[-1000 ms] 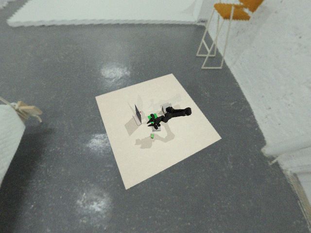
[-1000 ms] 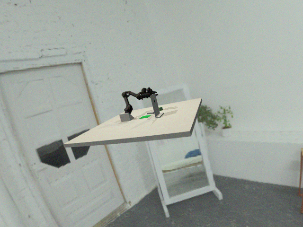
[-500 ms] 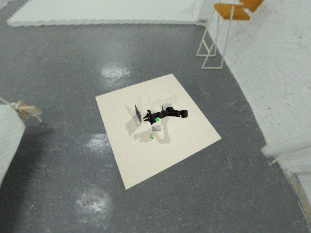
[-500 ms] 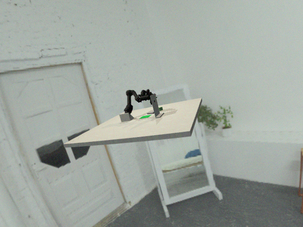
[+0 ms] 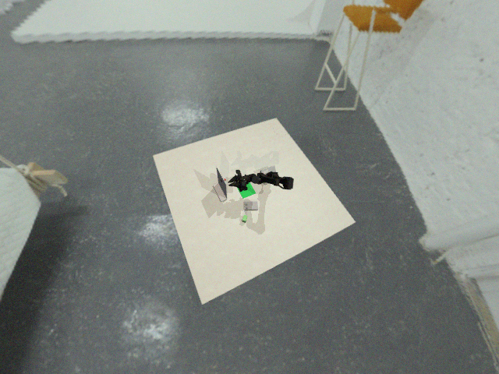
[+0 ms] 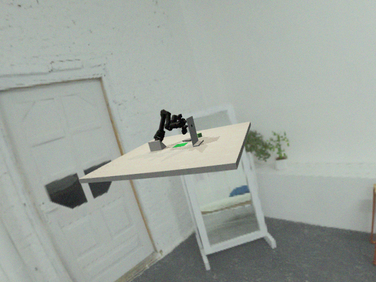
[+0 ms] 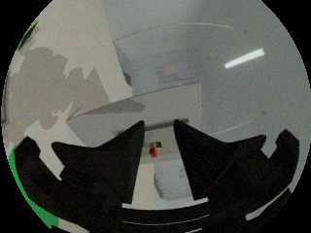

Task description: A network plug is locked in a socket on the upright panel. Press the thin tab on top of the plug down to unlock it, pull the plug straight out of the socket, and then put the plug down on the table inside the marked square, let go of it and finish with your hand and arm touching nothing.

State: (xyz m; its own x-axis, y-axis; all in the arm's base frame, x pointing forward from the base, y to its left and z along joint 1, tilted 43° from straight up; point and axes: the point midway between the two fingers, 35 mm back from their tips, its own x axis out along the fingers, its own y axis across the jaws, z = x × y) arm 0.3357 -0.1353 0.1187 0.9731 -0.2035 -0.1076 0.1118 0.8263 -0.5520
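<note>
Black claw (image 5: 230,182) (image 6: 185,122) (image 7: 158,123), plain green square (image 5: 246,190) (image 6: 180,145).

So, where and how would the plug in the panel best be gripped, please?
I'd grip the flanks of the red plug, coming straight at the panel from the arm's side, where it sticks out; its tab is too small to tell.

A white-framed mirror (image 6: 258,206) stands near a white door (image 6: 73,170) with beige edging.

Black robot arm (image 5: 275,179) above pale worktop (image 5: 257,253), jaws directed toward upright panel (image 5: 221,183), green square (image 5: 247,190) partly beneath.
</note>
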